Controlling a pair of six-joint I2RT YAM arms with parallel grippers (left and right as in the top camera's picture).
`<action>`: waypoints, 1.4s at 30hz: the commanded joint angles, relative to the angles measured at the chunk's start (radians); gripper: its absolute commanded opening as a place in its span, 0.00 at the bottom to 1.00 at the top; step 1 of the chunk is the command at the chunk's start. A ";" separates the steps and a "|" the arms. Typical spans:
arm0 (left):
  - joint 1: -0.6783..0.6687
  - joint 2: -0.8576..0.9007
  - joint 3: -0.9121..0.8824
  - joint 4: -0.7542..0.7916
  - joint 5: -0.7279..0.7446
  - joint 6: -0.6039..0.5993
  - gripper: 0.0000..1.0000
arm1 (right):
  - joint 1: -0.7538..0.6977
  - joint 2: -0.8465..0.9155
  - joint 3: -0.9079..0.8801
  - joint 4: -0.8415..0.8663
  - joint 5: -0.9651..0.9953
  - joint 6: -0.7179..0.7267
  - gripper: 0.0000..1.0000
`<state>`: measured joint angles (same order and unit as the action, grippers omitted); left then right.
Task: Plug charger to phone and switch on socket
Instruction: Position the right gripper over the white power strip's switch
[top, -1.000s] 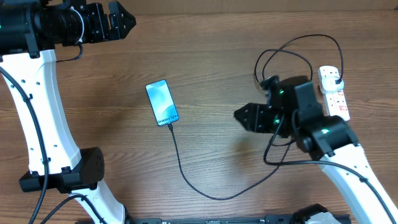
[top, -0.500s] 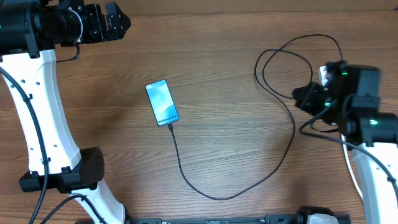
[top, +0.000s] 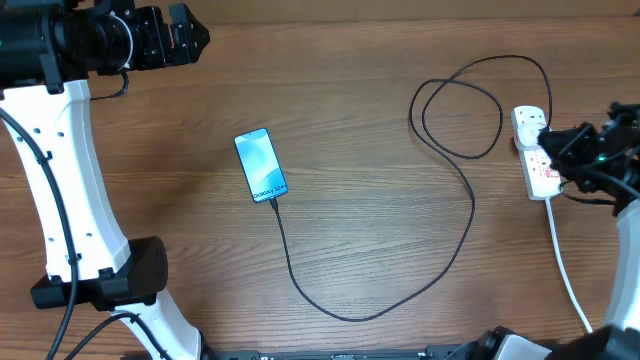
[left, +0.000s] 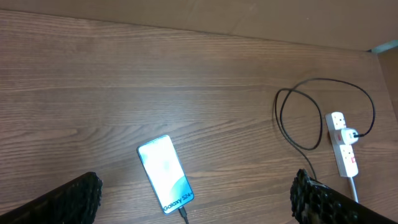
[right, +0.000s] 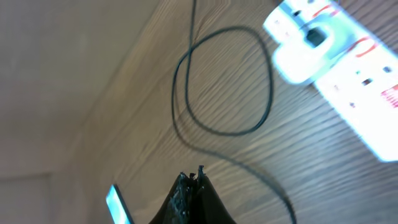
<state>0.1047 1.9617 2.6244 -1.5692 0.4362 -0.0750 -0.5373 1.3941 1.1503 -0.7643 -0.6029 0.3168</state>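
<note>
The phone (top: 260, 166) lies flat left of the table's centre with its light blue screen lit. The charger (top: 470, 205), a thin black cable, has its tip in the phone's near end (left: 183, 213). From there it curves round the table, loops, and ends at a white plug (right: 303, 57) seated in the socket (top: 541, 170), a white power strip at the far right. My right gripper (top: 556, 143) hovers shut and empty beside the strip, its fingertips (right: 193, 176) pressed together. My left gripper (top: 195, 35) is raised at the far left and open; from there the phone (left: 165, 175) lies below its fingers.
The socket's thick white cord (top: 568, 270) runs down toward the table's front right. A light brown wall or board (right: 68, 74) borders the far edge of the wooden table (top: 380, 60). My left arm's white links and black base (top: 100, 270) stand at the front left.
My right arm swung from the table's middle to the power strip at the right edge, and its gripper closed from half open to shut. My left arm barely moved.
</note>
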 joint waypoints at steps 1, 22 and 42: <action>-0.007 0.002 0.007 0.000 -0.006 0.008 0.99 | -0.065 0.048 0.024 0.037 -0.091 -0.011 0.04; -0.007 0.002 0.007 0.000 -0.006 0.008 1.00 | -0.320 0.465 0.022 0.504 -0.364 0.241 0.04; -0.007 0.002 0.007 0.000 -0.006 0.008 1.00 | -0.286 0.694 0.022 0.712 -0.364 0.341 0.04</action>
<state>0.1047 1.9617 2.6244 -1.5715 0.4355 -0.0753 -0.8455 2.0544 1.1519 -0.0662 -0.9546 0.6518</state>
